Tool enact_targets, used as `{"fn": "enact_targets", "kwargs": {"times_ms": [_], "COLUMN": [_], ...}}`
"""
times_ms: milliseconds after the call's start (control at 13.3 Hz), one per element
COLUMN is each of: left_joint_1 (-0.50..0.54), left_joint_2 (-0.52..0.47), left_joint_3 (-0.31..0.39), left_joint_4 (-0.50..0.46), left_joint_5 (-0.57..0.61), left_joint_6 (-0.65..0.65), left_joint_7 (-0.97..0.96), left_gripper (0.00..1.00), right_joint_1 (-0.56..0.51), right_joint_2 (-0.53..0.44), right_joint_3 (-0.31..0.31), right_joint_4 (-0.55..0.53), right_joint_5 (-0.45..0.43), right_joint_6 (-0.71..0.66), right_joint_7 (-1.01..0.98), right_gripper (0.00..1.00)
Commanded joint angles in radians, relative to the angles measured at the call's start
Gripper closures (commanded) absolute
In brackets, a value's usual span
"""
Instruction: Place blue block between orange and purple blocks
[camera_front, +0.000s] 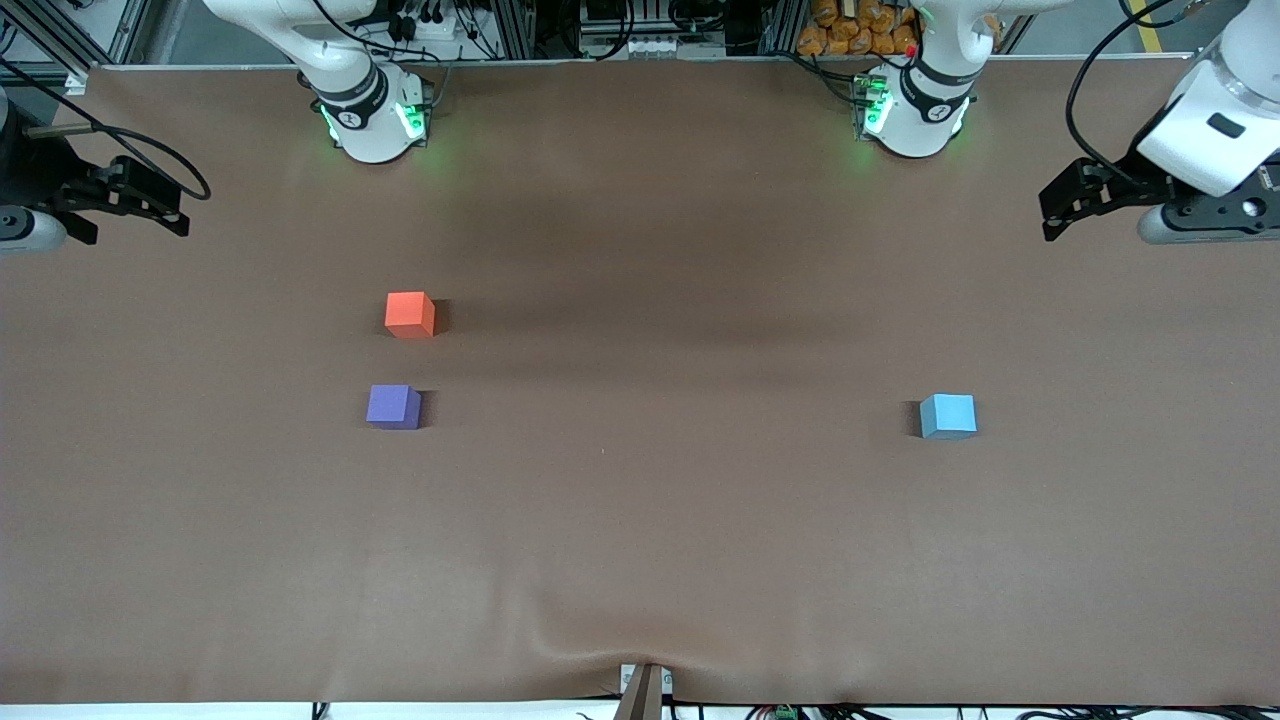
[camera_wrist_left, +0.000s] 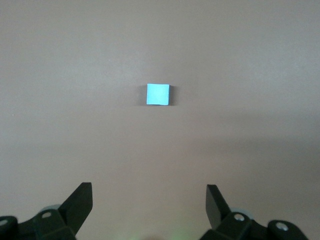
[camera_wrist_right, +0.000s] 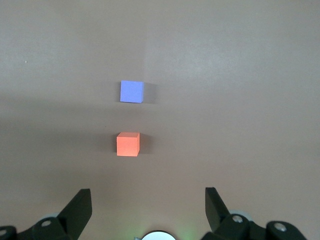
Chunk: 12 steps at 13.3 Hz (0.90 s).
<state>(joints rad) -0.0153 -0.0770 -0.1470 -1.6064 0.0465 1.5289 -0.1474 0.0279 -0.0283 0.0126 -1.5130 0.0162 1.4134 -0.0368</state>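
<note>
The blue block lies alone on the brown table, toward the left arm's end. The orange block and the purple block sit toward the right arm's end. The purple one is nearer the front camera, with a gap of about one cube between them. My left gripper hangs open and empty over its end of the table, well away from the blue block. My right gripper hangs open and empty over its own end.
The two arm bases stand along the table's back edge with cables around them. A small bracket juts over the front edge, where the brown cover is slightly wrinkled.
</note>
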Motion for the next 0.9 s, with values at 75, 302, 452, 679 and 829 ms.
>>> {"fn": "enact_targets", "kwargs": {"times_ms": [75,302,452,679,829], "left_joint_1": [0.009,0.032,0.031,0.037,0.057], "left_joint_2": [0.017,0.019,0.019,0.016,0.016], "left_joint_3": [0.003,0.001,0.001,0.003,0.001], "left_joint_4": [0.033,0.036,0.031,0.033,0.036], "left_joint_5": [-0.017,-0.019,-0.019,-0.019,-0.02], "left_joint_6": [-0.029,-0.03,-0.03,-0.058,-0.058], "left_joint_7": [0.017,0.02,0.022,0.022,0.023], "left_gripper": [0.0,0.0,0.0,0.0,0.0], "right_joint_1": [-0.009,-0.01,-0.011,-0.011,-0.011], "right_joint_2": [-0.002,-0.001,-0.001,0.001,0.001], "right_joint_3": [0.0,0.0,0.0,0.0,0.0], "right_joint_4": [0.002,0.002,0.002,0.002,0.002], "right_joint_5": [0.015,0.015,0.015,0.015,0.015], "right_joint_6": [-0.008,-0.008,-0.008,-0.008,-0.008], "right_joint_7": [0.002,0.002,0.002,0.0,0.0], "right_gripper": [0.0,0.0,0.0,0.0,0.0]}}
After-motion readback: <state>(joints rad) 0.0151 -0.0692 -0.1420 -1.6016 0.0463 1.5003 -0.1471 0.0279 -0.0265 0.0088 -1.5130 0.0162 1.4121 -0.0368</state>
